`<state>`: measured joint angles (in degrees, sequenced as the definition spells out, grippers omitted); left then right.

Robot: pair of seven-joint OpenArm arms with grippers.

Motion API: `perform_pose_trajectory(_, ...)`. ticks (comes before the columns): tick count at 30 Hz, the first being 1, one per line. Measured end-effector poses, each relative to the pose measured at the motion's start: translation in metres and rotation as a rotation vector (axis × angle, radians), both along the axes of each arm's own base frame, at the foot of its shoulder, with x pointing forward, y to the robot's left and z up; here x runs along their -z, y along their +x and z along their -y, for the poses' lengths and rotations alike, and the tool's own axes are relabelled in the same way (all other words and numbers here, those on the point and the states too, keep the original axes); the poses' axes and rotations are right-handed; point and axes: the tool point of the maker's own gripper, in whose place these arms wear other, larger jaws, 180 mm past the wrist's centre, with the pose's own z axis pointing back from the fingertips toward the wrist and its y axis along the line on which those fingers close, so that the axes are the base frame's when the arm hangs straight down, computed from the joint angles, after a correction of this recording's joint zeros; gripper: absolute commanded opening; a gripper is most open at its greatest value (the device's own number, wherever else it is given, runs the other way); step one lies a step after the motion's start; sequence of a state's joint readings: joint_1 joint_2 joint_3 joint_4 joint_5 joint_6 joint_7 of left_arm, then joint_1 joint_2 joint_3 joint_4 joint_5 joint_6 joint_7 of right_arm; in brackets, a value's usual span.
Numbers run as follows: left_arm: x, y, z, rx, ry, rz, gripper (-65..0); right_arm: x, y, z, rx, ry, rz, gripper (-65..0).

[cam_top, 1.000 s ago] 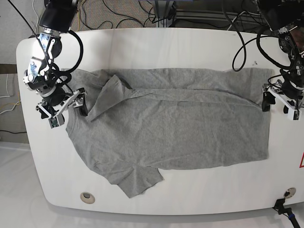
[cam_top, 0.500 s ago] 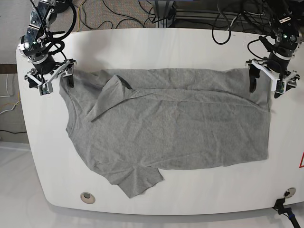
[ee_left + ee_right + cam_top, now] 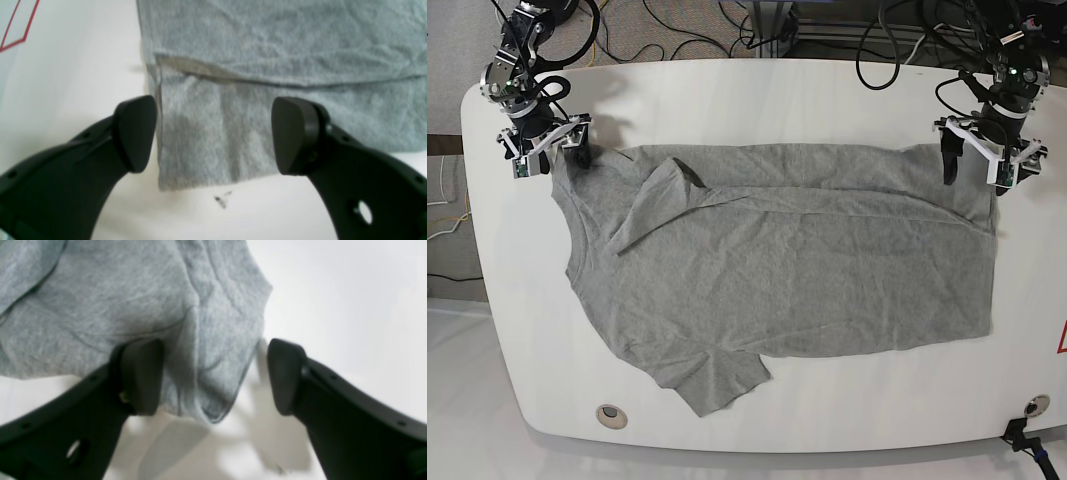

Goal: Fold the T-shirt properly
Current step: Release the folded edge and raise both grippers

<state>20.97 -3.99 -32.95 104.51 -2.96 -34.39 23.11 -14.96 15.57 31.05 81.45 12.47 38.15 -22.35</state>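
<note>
Both arms have travelled toward the far edge of the table (image 3: pixel 757 90) over the last second, from the shirt's side edges up to its two far corners, while the cloth itself has kept much the same outline.

That table is a broad white slab with rounded corners, filling nearly all of the base view. Beyond its far edge a grey floor carries a tangle of black cables (image 3: pixel 677 35). A round metal fitting (image 3: pixel 611 415) sits near the front left corner, another (image 3: pixel 1035 405) near the front right, and a bit of red marking (image 3: pixel 1061 340) shows at the right border. In the left wrist view a small dark smudge (image 3: pixel 222 201) marks the white surface just off the cloth corner.

The T-shirt (image 3: pixel 797 270) lies spread flat across most of the tabletop, wrinkled, with a long fold line running across its upper part, one sleeve turned over near the top left and the other sleeve pointing toward the front edge.

The left gripper (image 3: pixel 213 135) hangs over the shirt's far right corner with its fingers spread wide, one over bare table and one over cloth; nothing is pinched between them. The right gripper (image 3: pixel 215 376) stands equally wide at the far left corner, where a raised, rumpled tip of grey cloth lies in the gap between its fingers without being clamped.
</note>
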Motion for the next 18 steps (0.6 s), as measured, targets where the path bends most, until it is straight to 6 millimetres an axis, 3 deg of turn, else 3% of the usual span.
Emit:
perform_pose_trajectory(4, -0.001, 0.001, 0.000, 0.000, 0.000, 0.004, -14.1, -0.001, 0.001, 0.001, 0.003, 0.000, 0.009, -44.4)
perform_pose_trajectory(8, 0.010, -0.006, -0.014, -0.050, -0.019, -0.020, -14.1, 0.000, 0.000, 0.000, 0.007, 0.011, 0.009, -58.1)
perform_pose_trajectory(15, 0.032, -0.032, -0.047, -0.182, -0.088, -0.098, -14.0, 0.002, -0.001, -0.003, 0.004, 0.018, 0.007, -59.2)
perform_pose_trajectory(18, 0.042, -0.037, -0.052, -0.204, -0.104, -0.122, -14.0, 0.002, -0.001, -0.003, 0.003, 0.018, 0.007, -59.2)
